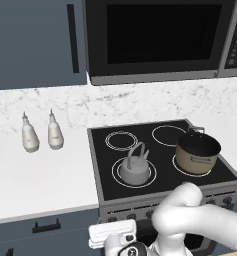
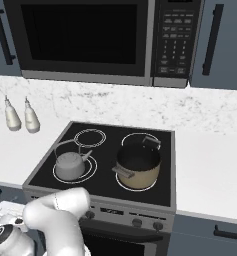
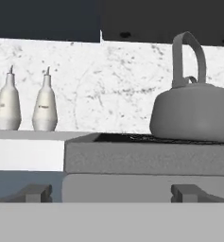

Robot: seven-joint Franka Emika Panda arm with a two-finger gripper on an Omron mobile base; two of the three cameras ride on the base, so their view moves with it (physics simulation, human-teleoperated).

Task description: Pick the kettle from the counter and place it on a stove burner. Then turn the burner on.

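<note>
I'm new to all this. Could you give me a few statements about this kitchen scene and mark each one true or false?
1. The kettle stands on a stove burner of the cooktop. True.
2. The pot has its lid on. False: it is open on top, no lid on it.
3. Two white bottles stand on the counter left of the cooktop. True.
4. The tool holds the kettle. False: the kettle stands alone, with nothing gripping it.
5. The kettle sits on a rear burner. False: it sits on the front left one.
</note>
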